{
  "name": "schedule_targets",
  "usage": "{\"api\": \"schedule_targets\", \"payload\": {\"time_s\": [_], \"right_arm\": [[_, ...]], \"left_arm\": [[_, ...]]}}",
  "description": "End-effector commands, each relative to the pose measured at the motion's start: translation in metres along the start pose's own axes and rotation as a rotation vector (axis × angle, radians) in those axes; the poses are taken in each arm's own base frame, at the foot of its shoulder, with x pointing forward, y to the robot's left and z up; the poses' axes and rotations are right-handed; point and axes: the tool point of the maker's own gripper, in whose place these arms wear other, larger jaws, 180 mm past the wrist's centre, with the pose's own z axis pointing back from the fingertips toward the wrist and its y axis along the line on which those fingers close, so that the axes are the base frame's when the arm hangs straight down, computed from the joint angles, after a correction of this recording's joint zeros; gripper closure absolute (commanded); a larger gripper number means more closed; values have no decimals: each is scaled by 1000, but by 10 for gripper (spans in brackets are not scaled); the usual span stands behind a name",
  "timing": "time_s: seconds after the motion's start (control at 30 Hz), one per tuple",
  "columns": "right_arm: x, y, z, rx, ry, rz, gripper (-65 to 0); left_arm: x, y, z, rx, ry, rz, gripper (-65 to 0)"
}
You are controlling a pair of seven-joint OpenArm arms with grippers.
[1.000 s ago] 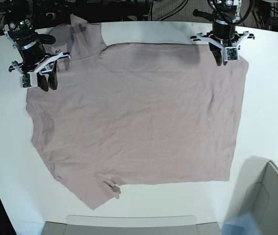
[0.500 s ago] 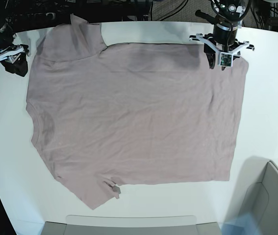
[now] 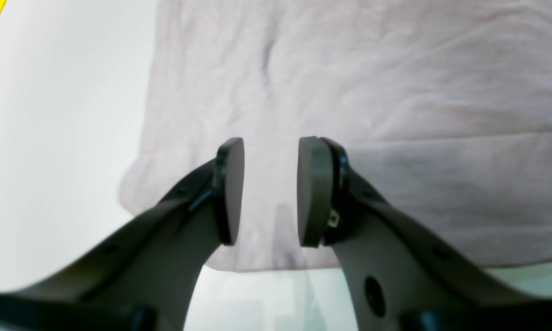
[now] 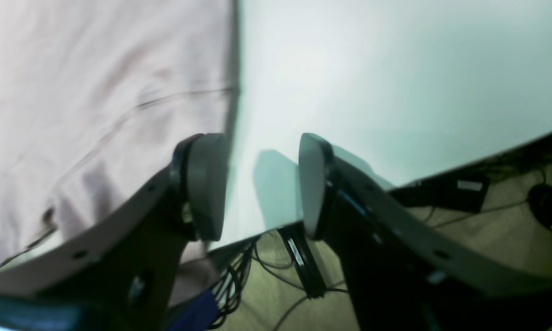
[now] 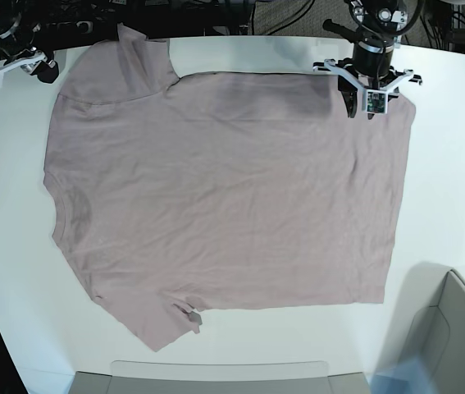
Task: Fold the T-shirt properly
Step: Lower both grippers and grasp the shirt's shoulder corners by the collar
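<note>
1. The left gripper (image 5: 366,105) hangs near the counter's far edge, toward its right corner, fingers (image 3: 313,193) parted with a clear gap.
2. The right gripper (image 5: 27,66) sits at the far left corner, jaws apart.

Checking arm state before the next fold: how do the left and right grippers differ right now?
The left gripper hangs over the T-shirt, near its hem corner; the right gripper hangs past the shirt's edge, over bare table at the table's rim. In the base view the left gripper overlaps the garment's top right corner, while the right gripper is beside the top left, off the fabric. Shared: both open, holding nothing.
</note>
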Motion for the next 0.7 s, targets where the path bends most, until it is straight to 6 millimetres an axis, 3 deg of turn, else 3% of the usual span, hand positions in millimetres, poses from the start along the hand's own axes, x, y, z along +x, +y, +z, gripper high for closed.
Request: {"api": "schedule_targets", "payload": {"time_s": [0.0, 0.17, 0.3, 0.57, 0.67], "right_arm": [[15, 4, 1, 20, -34, 30, -261], [12, 23, -16, 73, -2, 57, -261], [-2, 39, -26, 115, 40, 61, -261], [-45, 34, -36, 114, 123, -39, -261], [-58, 44, -41, 140, 149, -48, -261]], "left_arm": [[12, 3, 1, 15, -41, 0, -193], [12, 4, 1, 21, -42, 12, -193], [13, 5, 1, 24, -42, 12, -193], [13, 7, 1, 28, -44, 6, -193], [20, 17, -2, 57, -60, 13, -196]]}}
